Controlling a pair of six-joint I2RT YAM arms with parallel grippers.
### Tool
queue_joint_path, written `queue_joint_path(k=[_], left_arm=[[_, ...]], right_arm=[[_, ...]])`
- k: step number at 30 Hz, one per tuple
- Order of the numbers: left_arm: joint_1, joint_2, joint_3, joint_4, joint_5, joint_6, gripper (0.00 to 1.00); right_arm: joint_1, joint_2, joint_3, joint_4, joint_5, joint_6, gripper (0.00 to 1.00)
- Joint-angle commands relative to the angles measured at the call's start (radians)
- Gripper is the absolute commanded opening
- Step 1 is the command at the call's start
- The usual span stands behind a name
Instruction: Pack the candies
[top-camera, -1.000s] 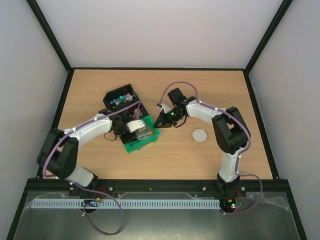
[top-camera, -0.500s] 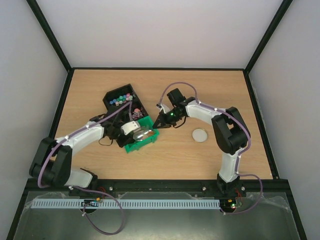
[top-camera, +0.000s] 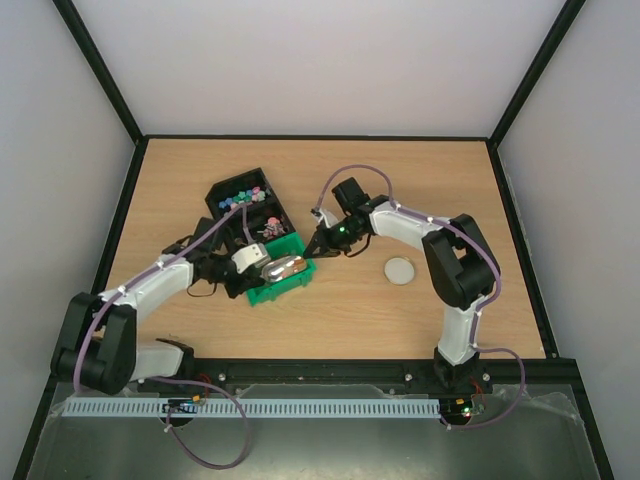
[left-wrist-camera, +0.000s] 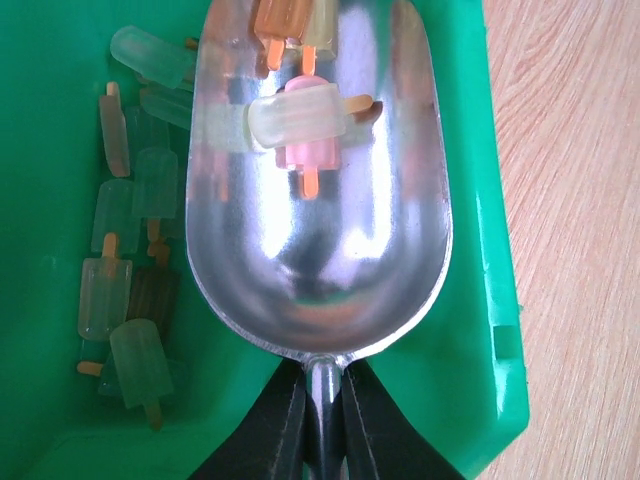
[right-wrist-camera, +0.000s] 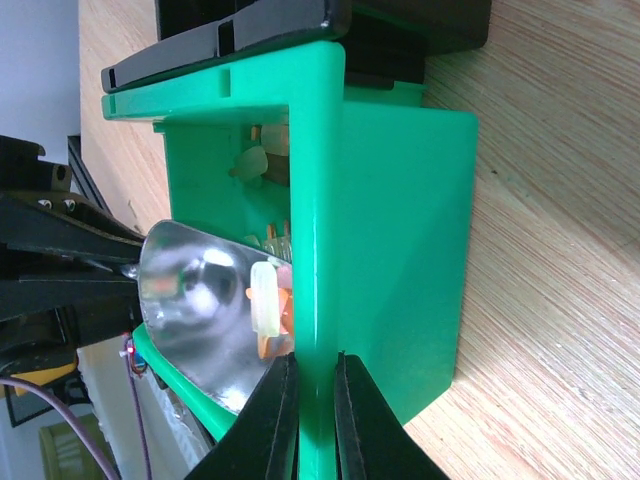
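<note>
My left gripper (left-wrist-camera: 322, 375) is shut on the handle of a metal scoop (left-wrist-camera: 320, 200). The scoop lies inside the green bin (left-wrist-camera: 495, 250) and holds a few candies (left-wrist-camera: 300, 115), pale yellow, pink and orange. Several more pale candies (left-wrist-camera: 130, 290) lie on the bin floor to its left. My right gripper (right-wrist-camera: 310, 365) is shut on the green bin's wall (right-wrist-camera: 400, 230), with the scoop (right-wrist-camera: 195, 300) just inside it. In the top view the left gripper (top-camera: 258, 262) and scoop (top-camera: 285, 267) are at the bin's left, and the right gripper (top-camera: 318, 243) is at its right corner.
A black bin (top-camera: 222, 190) with bright blue, pink and green candies (top-camera: 240, 197) touches the green bin's far side. A round white lid (top-camera: 399, 270) lies on the wooden table right of the green bin. Black frame rails border the table.
My left arm has drawn back to the left, with the scoop's bowl still in the green bin. The right arm has not moved.
</note>
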Motion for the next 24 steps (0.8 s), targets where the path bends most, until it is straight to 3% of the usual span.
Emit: queue_joint_path(k=[1, 13, 21, 24], left_arm=[[0.049, -0.049, -0.039, 0.032, 0.119, 0.125, 0.02], [0.178, -0.104, -0.103, 0.026, 0.167, 0.236, 0.02], [0.193, -0.189, -0.043, -0.099, 0.140, 0.274, 0.02], [0.193, -0.229, -0.006, -0.134, 0.076, 0.283, 0.02]], right_arm=[[0.032, -0.005, -0.023, -0.009, 0.005, -0.004, 0.01], [0.032, -0.005, -0.021, -0.012, 0.007, -0.007, 0.03], [0.032, -0.027, 0.021, -0.052, 0.032, -0.055, 0.25], [0.032, -0.043, 0.032, -0.059, 0.031, -0.061, 0.39]])
